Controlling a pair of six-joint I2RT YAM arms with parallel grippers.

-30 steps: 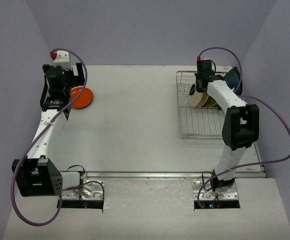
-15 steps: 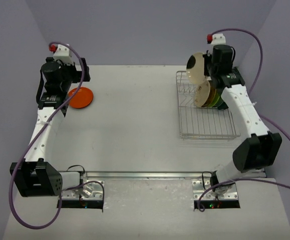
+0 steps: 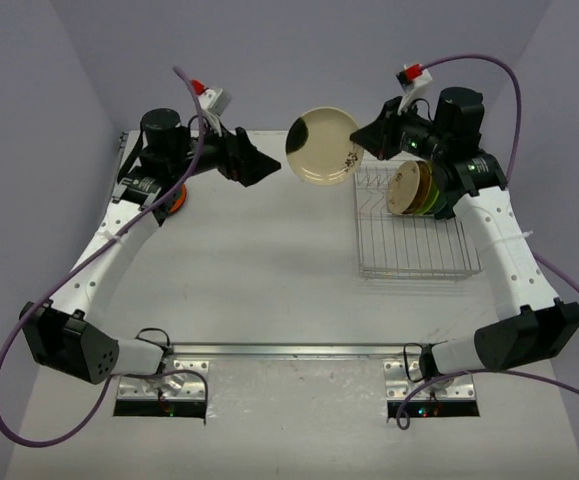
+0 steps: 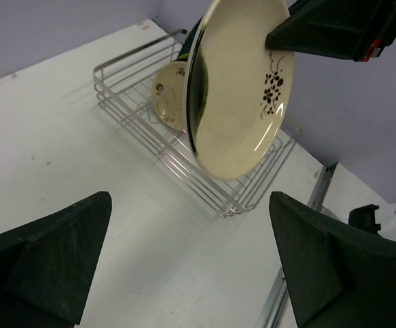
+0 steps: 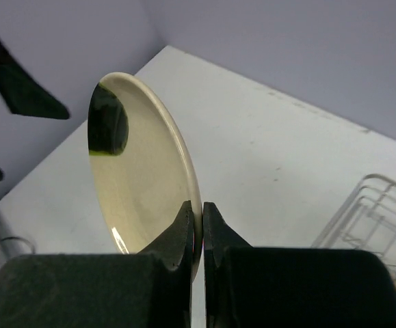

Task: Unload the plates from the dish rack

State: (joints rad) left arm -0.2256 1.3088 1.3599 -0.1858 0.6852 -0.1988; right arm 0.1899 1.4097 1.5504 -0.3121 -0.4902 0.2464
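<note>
Plate [image 3: 321,147] cream, dark floral motif | right gripper [image 3: 360,141] clamped on rim

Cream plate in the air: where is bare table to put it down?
The cream plate fits on bare white table between the left arm and the silver wire rack, down to the metal rail. Crowded: the rack's far end, full of upright plates.

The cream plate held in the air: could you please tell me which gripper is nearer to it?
Right. The right gripper is shut on the rim of the cream plate; the left gripper is open on its left, not touching it.
</note>
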